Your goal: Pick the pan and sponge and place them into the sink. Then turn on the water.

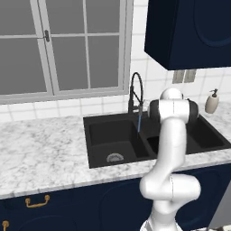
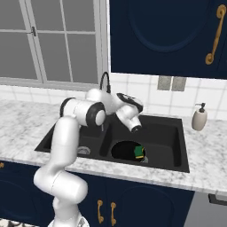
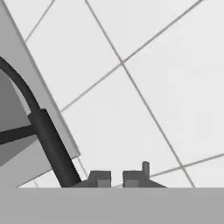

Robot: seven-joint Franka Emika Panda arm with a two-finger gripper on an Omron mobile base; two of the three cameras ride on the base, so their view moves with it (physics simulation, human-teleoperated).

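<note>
Already we see the pan [image 2: 126,150] lying in the right basin of the sink [image 2: 168,133], with the sponge [image 2: 139,152] resting on its right side, so we judge both placing steps done. A thin blue stream of water [image 1: 139,122] falls from the faucet [image 1: 135,92] into the sink, so the last step looks done or nearly so. Above the basins the claw [image 3: 116,178] sits up by the faucet neck, facing the tiled wall [image 3: 144,65]; its tips stand close together with a narrow gap, nothing between them, so we read it as released. Next move, in our judgement: back the arm off the faucet without knocking the lever. Farther along the desk [image 2: 208,146], the soap dispenser [image 2: 199,117] stands untouched.
</note>
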